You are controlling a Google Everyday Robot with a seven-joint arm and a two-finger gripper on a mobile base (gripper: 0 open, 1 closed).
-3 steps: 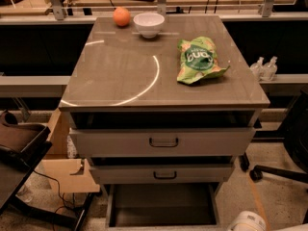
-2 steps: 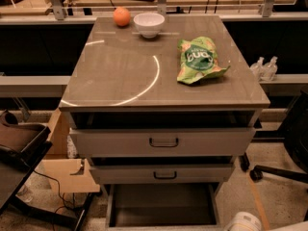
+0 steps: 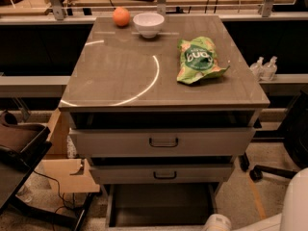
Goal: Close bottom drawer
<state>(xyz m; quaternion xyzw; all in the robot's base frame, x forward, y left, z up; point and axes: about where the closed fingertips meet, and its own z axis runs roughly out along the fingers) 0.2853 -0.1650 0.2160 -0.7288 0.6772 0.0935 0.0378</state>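
Under the middle drawer, your bottom drawer sits pulled out, dark tray showing. Gripper pokes in at the view's lower edge, just right of that tray; open or closed, you cannot tell.

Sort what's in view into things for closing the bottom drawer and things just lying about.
For the job: bottom drawer, pulled open; gripper, at the frame's bottom edge by its right front corner.
Lying about: orange, white bowl, green snack bag, all on the cabinet top.
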